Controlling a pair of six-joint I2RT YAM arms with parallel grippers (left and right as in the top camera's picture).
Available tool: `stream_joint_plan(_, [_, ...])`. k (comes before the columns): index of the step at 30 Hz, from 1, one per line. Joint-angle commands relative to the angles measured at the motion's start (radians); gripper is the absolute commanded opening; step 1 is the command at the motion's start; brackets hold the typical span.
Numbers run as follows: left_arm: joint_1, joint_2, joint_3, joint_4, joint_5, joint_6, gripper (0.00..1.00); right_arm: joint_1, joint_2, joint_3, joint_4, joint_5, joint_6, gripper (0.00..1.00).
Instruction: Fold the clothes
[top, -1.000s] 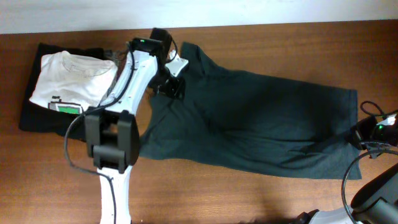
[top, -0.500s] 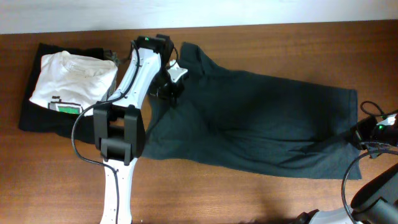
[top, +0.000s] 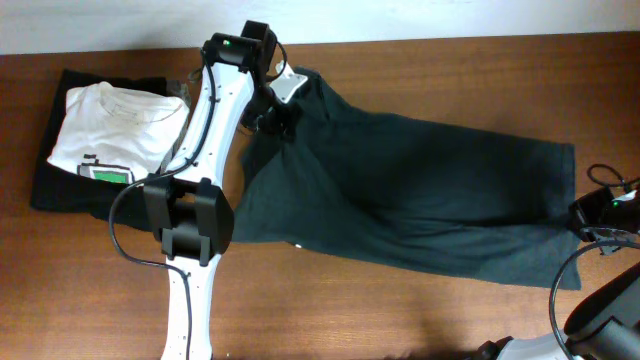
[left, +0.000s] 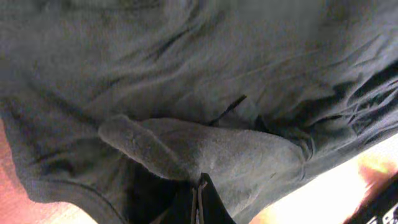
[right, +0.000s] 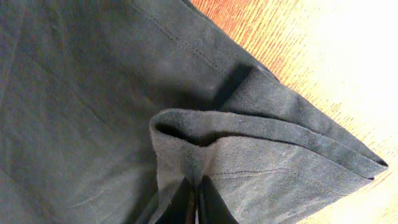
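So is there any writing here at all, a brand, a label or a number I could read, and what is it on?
No text here can be read.
The green print on the white T-shirt: a green and dark patch, too small and blurred to make out any words.
The dark grey-green T-shirt: plain, with no lettering or label showing in any view.

Wooden table (top: 420, 320) — dark T-shirt (top: 420, 200) spread out, black garment (top: 42, 187) (folded) nearby.
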Motion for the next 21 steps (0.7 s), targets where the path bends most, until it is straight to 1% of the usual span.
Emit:
stream_joint_plan(1, [-0.006,0.003,0.016,0.038,0.029,0.020,0.05,0.006,-0.015,0.021,0.004,0.027,0.015,0.04])
stream_joint_plan(2, [-0.009,0.003,0.016,0.045,0.023,0.020,0.15,0.005,-0.015,0.021,0.004,0.027,0.015,0.04])
stream_joint_plan(3, [-0.009,0.003,0.016,0.045,0.005,0.019,0.36,0.005,-0.015,0.021,0.004,0.027,0.015,0.04])
stream_joint_plan(4, [-0.009,0.003,0.016,0.034,-0.040,0.019,0.51,0.005,-0.015,0.021,0.003,0.027,0.015,0.04])
stream_joint_plan(5, [-0.009,0.003,0.016,0.021,-0.072,0.019,0.56,0.005,-0.015,0.021,0.003,0.027,0.015,0.04])
stream_joint_plan(6, [-0.007,0.003,0.016,-0.018,-0.126,0.019,0.58,0.005,-0.015,0.021,0.003,0.027,0.015,0.04])
stream_joint_plan(7, [-0.003,0.003,0.016,-0.060,-0.154,0.019,0.58,0.006,-0.015,0.021,0.003,0.027,0.015,0.04])
stream_joint_plan(8, [0.001,0.003,0.016,-0.117,-0.173,0.019,0.58,0.005,-0.015,0.021,0.003,0.027,0.015,0.04])
stream_joint_plan(10, [0.011,0.003,0.014,-0.177,-0.179,0.018,0.58,0.005,-0.015,0.021,0.003,0.032,0.015,0.04])
stream_joint_plan(12, [0.029,0.003,0.006,-0.177,-0.178,0.008,0.58,0.005,-0.012,0.021,0.031,0.150,0.019,0.05])
stream_joint_plan(13, [0.033,0.003,0.006,-0.177,-0.178,0.008,0.58,0.005,-0.011,0.021,0.036,0.170,0.044,0.05])
stream_joint_plan(15, [0.038,0.003,0.005,-0.174,-0.179,0.008,0.59,0.006,-0.011,0.021,0.034,0.159,0.045,0.06])
stream_joint_plan(16, [0.039,0.003,0.005,-0.169,-0.179,0.008,0.60,0.005,-0.011,0.021,0.034,0.159,0.045,0.17])
stream_joint_plan(17, [0.039,0.003,0.005,-0.169,-0.179,0.009,0.60,0.005,-0.011,0.021,0.034,0.169,0.045,0.38])
stream_joint_plan(18, [0.039,0.003,0.005,-0.170,-0.179,0.009,0.60,0.005,-0.011,0.021,0.034,0.183,0.045,0.67])
stream_joint_plan(19, [0.039,0.003,0.005,-0.171,-0.179,0.009,0.60,0.002,-0.011,0.021,0.030,0.198,0.045,0.79])
stream_joint_plan(20, [0.039,0.003,0.005,-0.171,-0.180,0.009,0.61,-0.008,-0.011,0.021,0.022,0.200,0.045,0.82])
stream_joint_plan(21, [0.039,0.005,0.005,-0.163,-0.185,0.009,0.66,-0.031,-0.011,0.021,0.014,0.191,0.045,0.84])
